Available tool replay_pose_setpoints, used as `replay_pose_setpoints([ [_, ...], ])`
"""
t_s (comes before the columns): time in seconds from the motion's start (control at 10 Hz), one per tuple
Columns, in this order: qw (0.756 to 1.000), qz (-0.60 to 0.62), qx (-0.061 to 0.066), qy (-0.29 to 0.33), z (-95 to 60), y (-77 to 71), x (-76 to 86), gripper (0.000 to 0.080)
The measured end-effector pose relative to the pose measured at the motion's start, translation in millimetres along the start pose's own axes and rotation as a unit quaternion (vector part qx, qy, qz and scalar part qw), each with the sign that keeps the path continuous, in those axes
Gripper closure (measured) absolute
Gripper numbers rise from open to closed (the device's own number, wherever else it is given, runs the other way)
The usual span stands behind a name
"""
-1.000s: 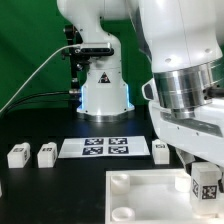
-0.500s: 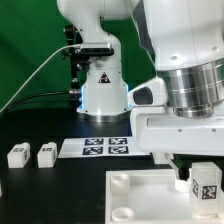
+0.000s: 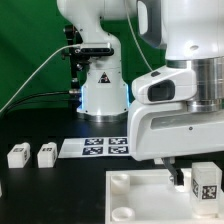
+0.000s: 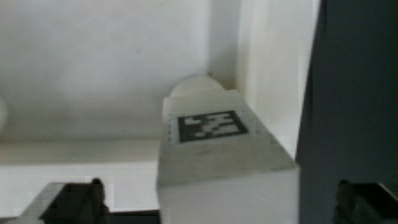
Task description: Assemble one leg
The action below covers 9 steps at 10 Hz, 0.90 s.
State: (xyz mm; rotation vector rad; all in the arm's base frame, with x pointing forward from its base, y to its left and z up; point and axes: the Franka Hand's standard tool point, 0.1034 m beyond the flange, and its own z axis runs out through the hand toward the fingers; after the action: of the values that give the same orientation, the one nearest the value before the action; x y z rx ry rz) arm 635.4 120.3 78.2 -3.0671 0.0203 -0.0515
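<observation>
A leg [image 3: 207,184], a small white block with a black-and-white tag, stands upright on the near right corner of the large white panel [image 3: 140,195]. My gripper [image 3: 196,180] hangs over that corner with the leg between its fingers; one dark finger [image 3: 178,177] shows beside the leg. In the wrist view the leg [image 4: 222,150] rises between the two dark fingertips [image 4: 75,203], with a gap on each side. The gripper [image 4: 217,206] is open. The white panel [image 4: 89,90] fills the wrist view behind the leg.
Two more legs [image 3: 18,155] [image 3: 46,154] lie on the black table at the exterior view's left. The marker board [image 3: 93,147] lies in front of the arm's base [image 3: 100,95]. The wrist housing hides the table's right part.
The wrist has turned over the panel's corner and its housing has swung across the view, covering a leg that showed by the marker board. The leg on the panel has stayed in place.
</observation>
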Motion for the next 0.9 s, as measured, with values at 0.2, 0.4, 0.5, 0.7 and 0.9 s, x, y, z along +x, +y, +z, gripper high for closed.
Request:
replay_pose_setpoints([
  [0.2,1.0,0.028,0.002,0.0,0.0,-0.6,-0.1,0.0429],
  [0.4,0.991,0.13,0.002,-0.001,0.4,2.1,-0.2,0.0502],
  [0.5,0.985,0.17,0.001,-0.001,0.5,2.7,-0.2,0.0502],
  [0.7,0.95,0.312,0.01,-0.003,-0.2,5.6,0.7,0.0502],
  [0.9,0.859,0.512,0.023,-0.006,2.7,6.5,-2.0,0.0502],
])
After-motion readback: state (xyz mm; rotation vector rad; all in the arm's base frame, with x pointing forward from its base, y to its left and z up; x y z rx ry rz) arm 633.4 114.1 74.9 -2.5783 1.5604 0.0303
